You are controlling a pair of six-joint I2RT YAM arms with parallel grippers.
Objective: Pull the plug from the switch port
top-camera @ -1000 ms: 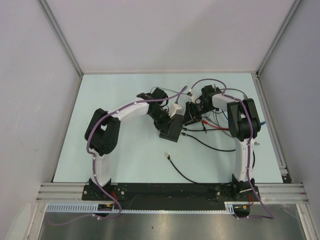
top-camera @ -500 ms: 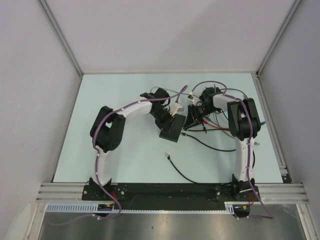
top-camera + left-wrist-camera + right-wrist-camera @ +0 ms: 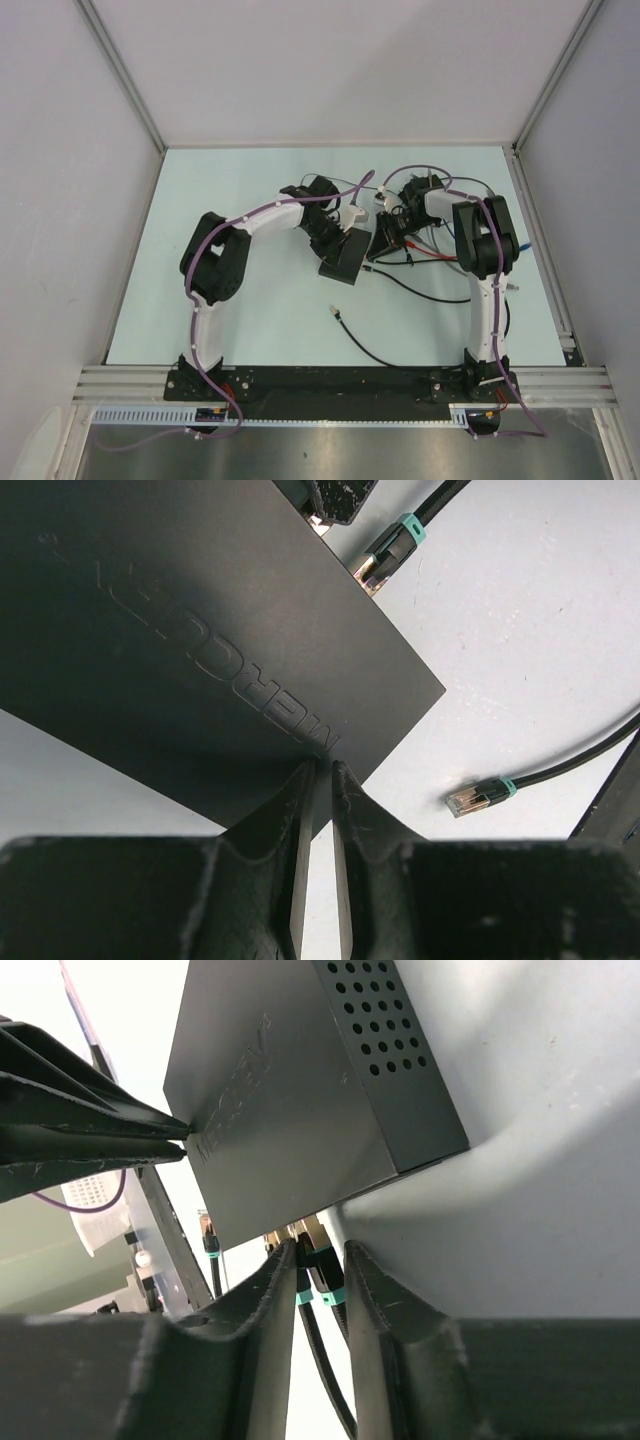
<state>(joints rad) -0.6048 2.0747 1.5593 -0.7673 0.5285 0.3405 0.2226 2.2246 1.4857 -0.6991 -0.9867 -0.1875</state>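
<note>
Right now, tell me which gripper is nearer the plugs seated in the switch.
Right. The right gripper pinches one plug at the switch's port edge; the left gripper presses another edge, away from the plugs.

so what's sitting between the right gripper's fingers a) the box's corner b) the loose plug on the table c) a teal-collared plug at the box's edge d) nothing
c: the right wrist view shows the right gripper with its fingers flanking a teal-collared plug at the edge of the black box
</note>
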